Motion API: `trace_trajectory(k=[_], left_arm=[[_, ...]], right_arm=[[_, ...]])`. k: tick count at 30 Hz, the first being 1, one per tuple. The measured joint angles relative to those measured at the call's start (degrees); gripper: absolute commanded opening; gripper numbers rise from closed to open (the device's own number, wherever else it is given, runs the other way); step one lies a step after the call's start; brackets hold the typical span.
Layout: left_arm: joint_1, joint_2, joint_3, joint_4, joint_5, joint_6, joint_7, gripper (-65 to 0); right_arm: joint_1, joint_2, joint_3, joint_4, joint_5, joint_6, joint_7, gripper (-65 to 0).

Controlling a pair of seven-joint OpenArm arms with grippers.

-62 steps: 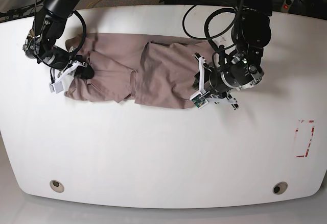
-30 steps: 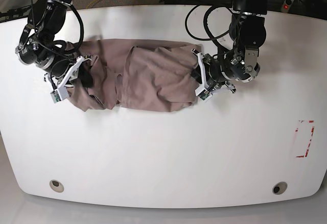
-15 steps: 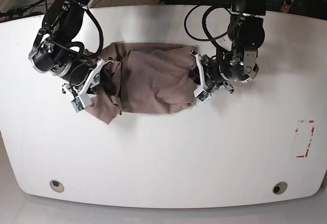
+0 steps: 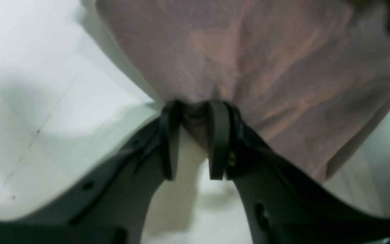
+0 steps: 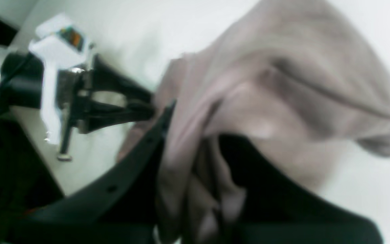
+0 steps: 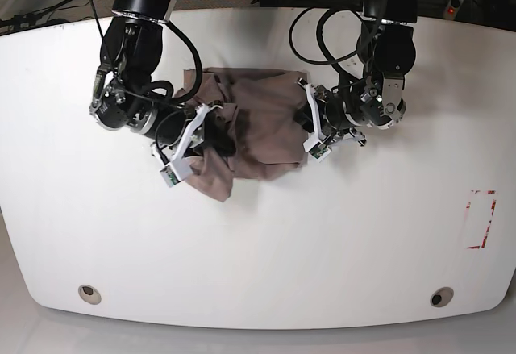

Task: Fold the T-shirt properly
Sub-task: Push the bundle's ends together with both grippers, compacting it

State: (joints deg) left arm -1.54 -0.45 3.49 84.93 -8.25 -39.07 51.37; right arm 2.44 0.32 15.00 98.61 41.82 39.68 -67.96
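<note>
- The plain dusty mauve-brown soft cloth T-shirt (image 6: 258, 128) lies bunched on the white tabletop (image 6: 258, 241), in the far half of it and between the two arms.
- The left gripper (image 4: 195, 112), a pair of black fingers, is clenched on the T-shirt's edge; the left wrist view shows a small tuck of cloth pinched between the two pads, with the rest of the garment spreading away beyond them.
- In the base view this left gripper (image 6: 310, 132) sits at the shirt's right edge, touching it.
- The right gripper (image 6: 201, 132) grasps the opposite side of the T-shirt; its wrist view, though blurred, shows cloth gathered between the black fingers (image 5: 147, 142) and draped over them.
- A loose fold of the shirt hangs toward the near edge just beside the right gripper, forming a pointed flap on the table.
- A red-marked rectangle (image 6: 481, 218) sits on the tabletop well apart from the shirt.
</note>
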Motion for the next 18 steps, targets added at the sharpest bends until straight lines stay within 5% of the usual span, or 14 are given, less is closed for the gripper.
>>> trace_trajectory(k=[6,9,18], left_arm=[[0.2,0.0,0.0,0.0,-0.3,0.0,-0.1,-52.8],[0.3,0.1,0.0,0.0,-0.3,0.0,-0.1,-52.8],[0.2,0.1,0.0,0.0,-0.6,0.0,-0.1,-52.8]], right_arm=[[-0.3,2.3,-5.5,-3.6,0.0,-2.8,5.4,-26.2],[0.0,3.2,-8.7,-3.5,-0.1,-7.4,6.7,-16.5],[0.8,3.3,-19.3,0.9,-8.2,-17.2,6.1,-16.2]])
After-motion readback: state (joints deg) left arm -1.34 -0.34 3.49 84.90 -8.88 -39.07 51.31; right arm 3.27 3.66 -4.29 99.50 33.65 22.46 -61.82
